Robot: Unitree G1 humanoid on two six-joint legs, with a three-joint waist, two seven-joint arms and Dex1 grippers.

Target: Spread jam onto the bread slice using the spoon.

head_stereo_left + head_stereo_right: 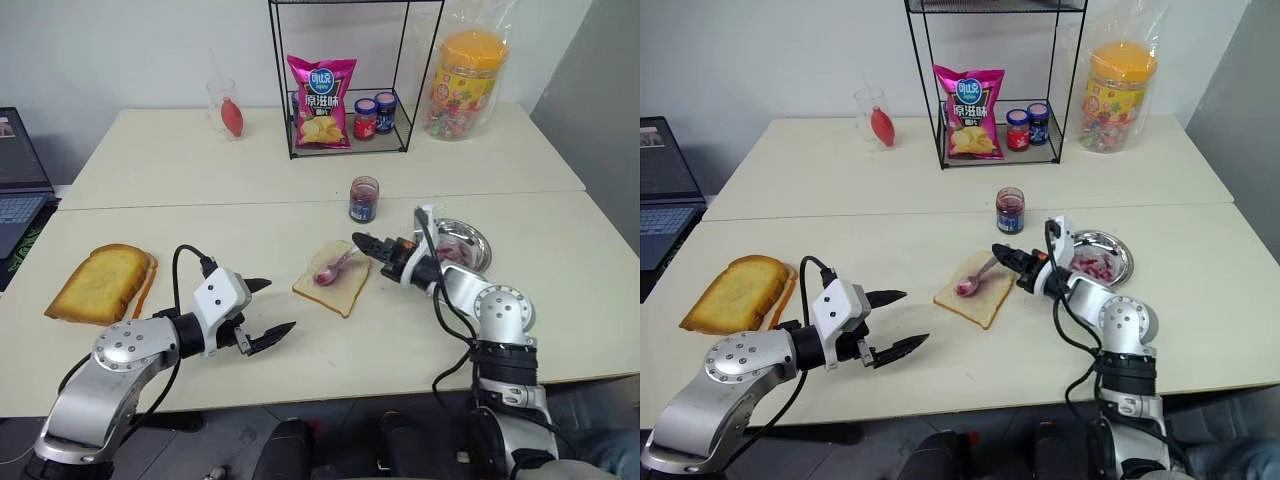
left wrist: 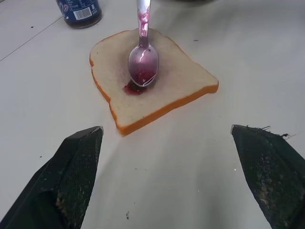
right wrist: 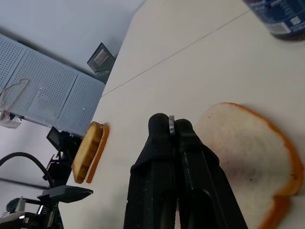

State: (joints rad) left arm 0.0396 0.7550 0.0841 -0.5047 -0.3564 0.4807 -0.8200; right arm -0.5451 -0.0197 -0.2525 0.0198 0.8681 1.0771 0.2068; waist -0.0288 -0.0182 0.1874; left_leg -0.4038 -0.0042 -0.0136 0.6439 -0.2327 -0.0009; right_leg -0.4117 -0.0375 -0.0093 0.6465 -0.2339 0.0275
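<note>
The right gripper (image 1: 998,249) is being held closed on the spoon (image 1: 978,275), its two black fingers pinched together on the thin handle, whose metal edge is being shown between the fingertips (image 3: 181,128) in the right wrist view. The spoon is being angled down from the gripper so that its bowl is resting on the middle of the bread slice (image 1: 335,288), and the bowl is being coated with dark purple-red jam (image 2: 142,74), a small smear of which is lying on the bread beside the bowl's tip. The bread slice is lying flat on the table (image 1: 560,230) near the middle of the front table's width, between the two arms. Just behind it, the small glass jam jar (image 1: 364,199) with the dark blue label is standing open near the seam between the two tables. A round metal dish (image 1: 1118,250) with reddish smears is sitting beside the right arm, toward the table's right side. The left gripper (image 1: 268,311) is being held wide open with nothing between its fingers, above the front part of the table, pointing toward the bread and well apart from it. A golden-brown toasted slice (image 1: 100,283) is lying near the table's left edge.
</note>
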